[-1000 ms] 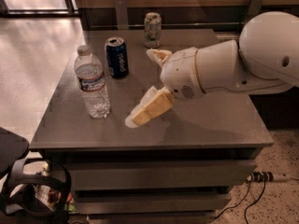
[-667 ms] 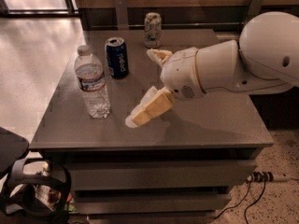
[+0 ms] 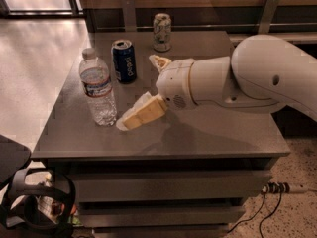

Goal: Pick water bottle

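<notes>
The water bottle (image 3: pixel 98 89) stands upright on the left part of the grey table (image 3: pixel 208 133). It is clear ribbed plastic with a white cap and a white-blue-red label. My gripper (image 3: pixel 137 92) is just right of the bottle, close above the table, open and empty. One cream finger (image 3: pixel 144 114) reaches down-left, and its tip is close to the bottle's base. The other finger (image 3: pixel 159 62) points up and back, near the cans.
A dark blue Pepsi can (image 3: pixel 124 61) stands just behind and right of the bottle. A pale green-white can (image 3: pixel 161 31) stands near the table's back edge. My white arm (image 3: pixel 257 78) covers the table's right side. A dark wheeled object (image 3: pixel 29 202) sits on the floor at lower left.
My gripper and wrist have shifted a little to the left, toward the bottle. The bottle and the cans have not moved.
</notes>
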